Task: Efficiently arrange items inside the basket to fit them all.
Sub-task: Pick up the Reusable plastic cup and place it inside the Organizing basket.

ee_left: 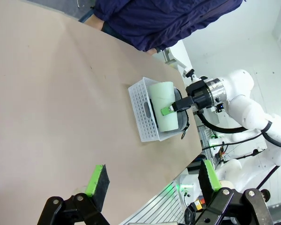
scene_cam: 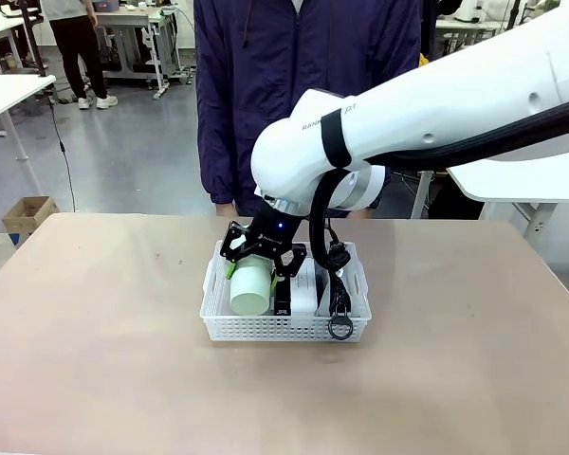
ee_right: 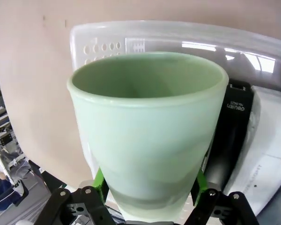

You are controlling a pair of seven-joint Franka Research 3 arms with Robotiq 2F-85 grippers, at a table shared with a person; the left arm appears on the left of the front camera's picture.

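Green cup (ee_right: 147,131) clamped between right tool (ee_right: 150,194) pads, over basket (scene_cam: 284,327).

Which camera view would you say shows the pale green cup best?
The right wrist view: the pale green cup is close up, rim and wall clear. The front view shows it small, over the basket; the left wrist view shows it distant.

Right claw (scene_cam: 258,267) clamped, left claw (ee_left: 152,183) agape

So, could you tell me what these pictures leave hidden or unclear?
- Front view: the basket floor, hidden by the pale green cup and right gripper.
- Right wrist view: most of the black stapler, behind the cup.
- Left wrist view: the basket's contents, too small.
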